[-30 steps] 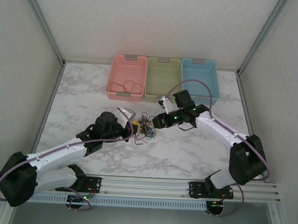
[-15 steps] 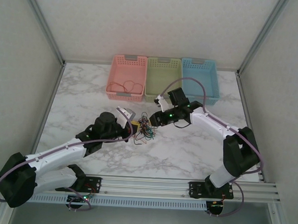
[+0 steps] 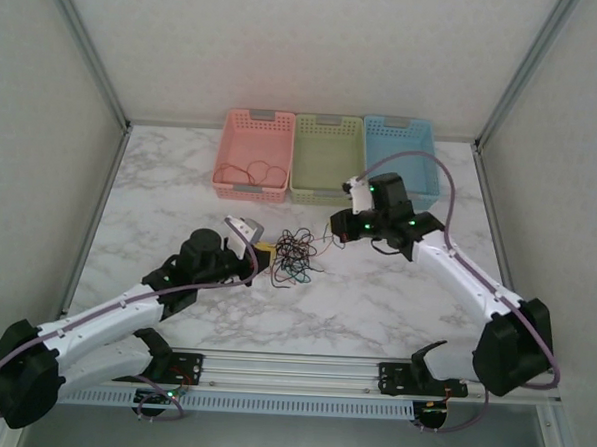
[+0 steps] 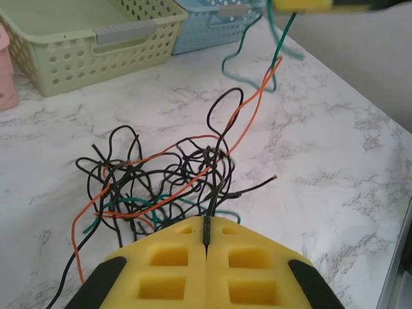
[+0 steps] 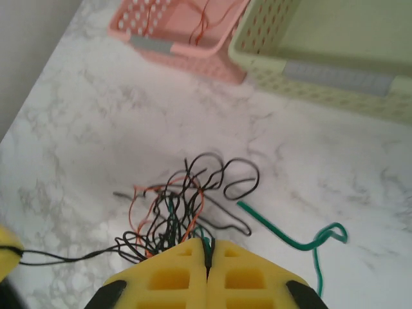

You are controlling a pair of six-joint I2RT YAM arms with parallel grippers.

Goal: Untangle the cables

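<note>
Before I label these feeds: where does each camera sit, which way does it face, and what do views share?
Top: above and behind the arm bases, looking down on the table; both arms show, left gripper and right gripper shut on cables.
Left wrist: on the left arm, facing the green basket across the cables; own yellow fingers at bottom.
Right wrist: on the right arm, facing toward the pink basket; own yellow fingers at bottom.
Shared: both wrist views show the cables and green basket.

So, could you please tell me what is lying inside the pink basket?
A thin red cable lies looped on the floor of the pink basket. Its near wall hides the floor's front strip.
</note>
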